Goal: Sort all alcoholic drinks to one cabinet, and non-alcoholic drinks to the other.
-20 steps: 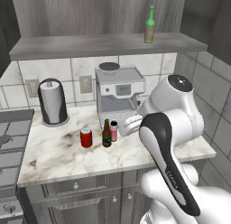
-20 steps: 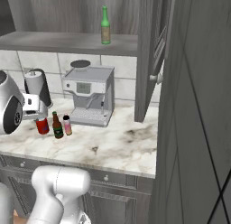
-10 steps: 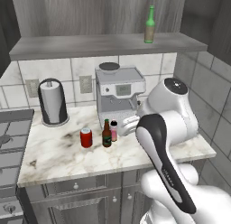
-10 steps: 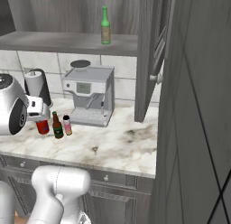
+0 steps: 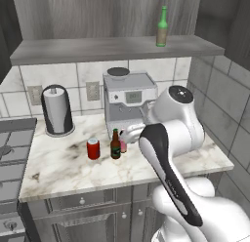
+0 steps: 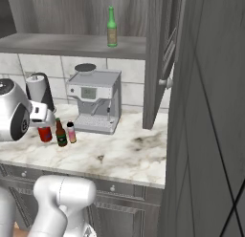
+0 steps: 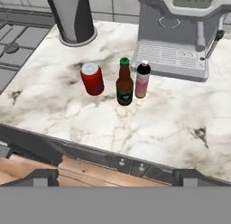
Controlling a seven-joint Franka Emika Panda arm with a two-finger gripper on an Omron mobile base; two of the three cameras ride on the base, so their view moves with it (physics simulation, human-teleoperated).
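three drinks are standing close together on the counter [image 7: 67, 114], ahead of and below the gripper [image 7: 115, 177]: the soda can [image 7: 92, 78] to its left, the brown bottle [image 7: 124, 83] in the middle, the capped bottle [image 7: 142, 79] just beside it to the right. the coffee machine [image 7: 180, 33] is sitting beyond them to the right, the paper towel holder [image 7: 72, 15] beyond to the left. the green bottle [image 5: 161, 27] is standing high above on the cabinet shelf [image 5: 112, 48].

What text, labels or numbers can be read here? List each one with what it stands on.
No text can be read.
Brown beer bottle: label too blurred to read.
Green beer bottle: tan label, too small to read.
Red soda can: no legible marking.
Pink bottle: no legible marking.
Coffee machine: its display panel shows faint marks, too blurred to read.
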